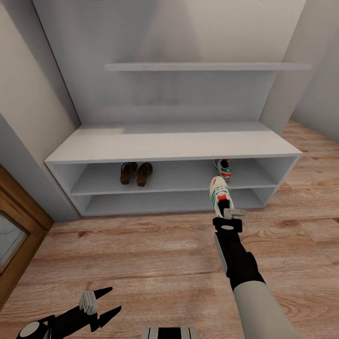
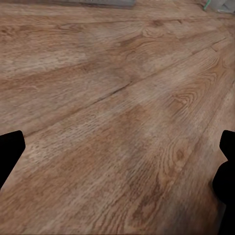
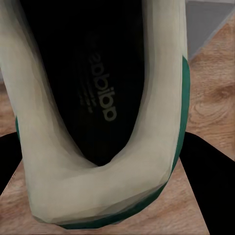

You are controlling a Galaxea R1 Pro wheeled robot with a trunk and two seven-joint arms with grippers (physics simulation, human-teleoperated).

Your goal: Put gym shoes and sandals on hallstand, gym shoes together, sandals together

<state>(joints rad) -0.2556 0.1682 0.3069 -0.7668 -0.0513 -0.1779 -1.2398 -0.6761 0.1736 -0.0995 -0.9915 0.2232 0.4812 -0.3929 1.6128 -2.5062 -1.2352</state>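
The hallstand stands against the wall ahead. Both dark brown sandals sit side by side on the left of its upper shelf. One white gym shoe with green stripes rests on the same shelf at the right. My right gripper is shut on the heel of the second gym shoe, held toe-forward just in front of the rack and a little below that shelf. In the right wrist view this shoe's heel and dark insole sit between black fingers. My left gripper hangs open and empty over the corridor floor.
A wooden door with a glass pane stands at the left, beside the grey wall. A long wall shelf runs above the bench. Plank floor stretches between me and the rack.
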